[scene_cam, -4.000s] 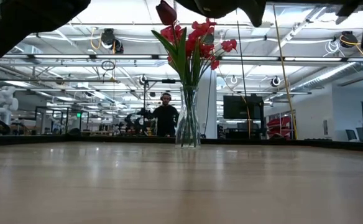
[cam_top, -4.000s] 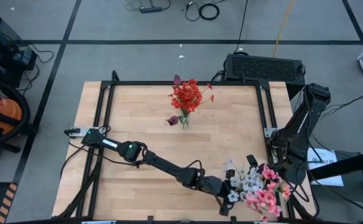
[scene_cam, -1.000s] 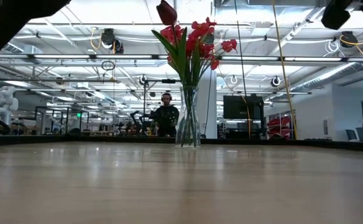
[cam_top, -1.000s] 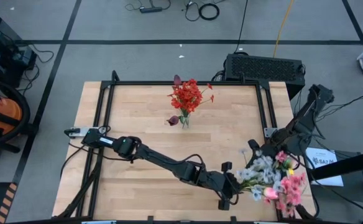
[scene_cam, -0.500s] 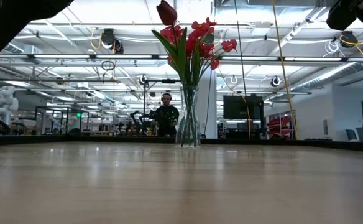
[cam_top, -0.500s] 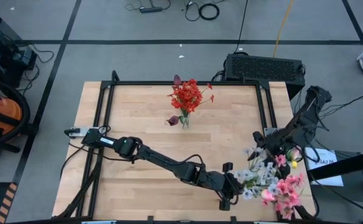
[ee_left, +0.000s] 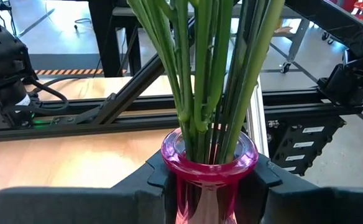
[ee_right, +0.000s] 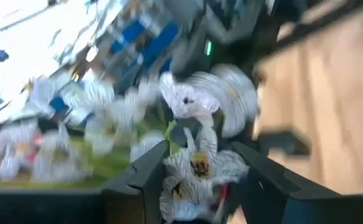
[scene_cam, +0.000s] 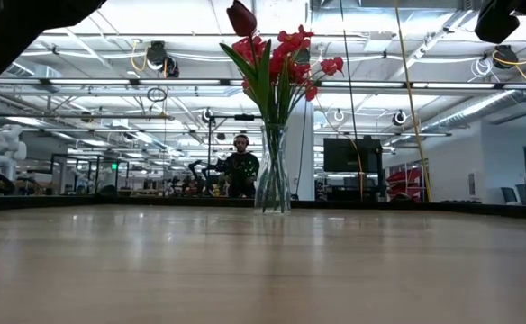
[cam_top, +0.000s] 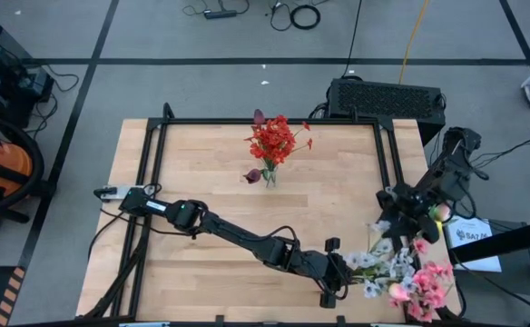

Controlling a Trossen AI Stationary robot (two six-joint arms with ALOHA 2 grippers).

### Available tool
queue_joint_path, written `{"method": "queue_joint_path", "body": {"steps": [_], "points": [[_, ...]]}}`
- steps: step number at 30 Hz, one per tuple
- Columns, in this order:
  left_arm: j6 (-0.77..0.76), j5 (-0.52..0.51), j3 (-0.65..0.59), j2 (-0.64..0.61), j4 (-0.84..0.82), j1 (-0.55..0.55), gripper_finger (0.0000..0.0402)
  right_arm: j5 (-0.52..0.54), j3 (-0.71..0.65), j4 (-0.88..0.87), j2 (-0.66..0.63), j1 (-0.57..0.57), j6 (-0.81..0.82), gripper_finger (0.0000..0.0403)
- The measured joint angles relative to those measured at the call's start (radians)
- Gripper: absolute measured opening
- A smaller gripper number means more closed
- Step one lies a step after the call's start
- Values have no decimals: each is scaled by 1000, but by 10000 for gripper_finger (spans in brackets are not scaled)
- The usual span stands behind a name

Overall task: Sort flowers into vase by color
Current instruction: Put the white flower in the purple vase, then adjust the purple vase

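Observation:
A pink glass vase point(ee_left: 209, 163) holds green stems, and its pink and white blossoms point(cam_top: 410, 282) spread past the table's near right corner. My left gripper point(cam_top: 333, 271) is shut on this vase. My right gripper point(cam_top: 399, 204) hovers just beyond the bunch, toward the far edge, part open around white blooms point(cam_top: 380, 227). A clear glass vase point(scene_cam: 272, 180) of red flowers and maroon buds point(cam_top: 272, 141) stands on its base at the table's far middle. My left gripper point(ee_left: 209, 186) pinches the pink vase's neck point(ee_left: 188, 186) just below its flared rim, one finger on each side. The stems lean toward the table's right edge. Whether the vase's base touches the table does not show. My right gripper point(ee_right: 200, 177) has the white spray's blooms point(ee_right: 200, 168) between its two fingers point(ee_right: 147, 171). The blossoms hide any place of contact. The spray stands in the pink vase with the rest of the bunch.
A black metal frame point(cam_top: 156, 182) runs around the wooden table point(cam_top: 201, 209). My left arm point(cam_top: 238, 241) lies slanting across the near half. A black box point(cam_top: 383, 95) sits beyond the far right corner. A person point(scene_cam: 240, 166) stands far behind the table.
My right gripper has moved toward the table's far right, leaving the white blooms with the bunch. The pink blossoms have sagged a little toward the near edge. My left gripper and the pink vase have stayed put.

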Motion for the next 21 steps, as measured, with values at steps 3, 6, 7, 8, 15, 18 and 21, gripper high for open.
{"method": "queue_joint_path", "body": {"steps": [3,6,7,8,15,18,21], "points": [[0,0,0,0,3,2,109,59,1,18,27,-1,-44,160],[0,1,0,0,-1,2,109,24,1,-9,75,0,-17,160],[0,3,0,1,-2,2,109,-4,1,-29,88,0,-1,160],[0,3,0,2,-3,1,109,-30,1,-52,98,0,17,160],[-7,2,0,2,1,0,109,-55,1,-132,69,0,70,160],[-7,1,0,2,3,0,109,-53,28,-162,30,0,82,160],[-7,0,0,2,2,0,109,-41,78,-210,-8,0,90,160]]}}
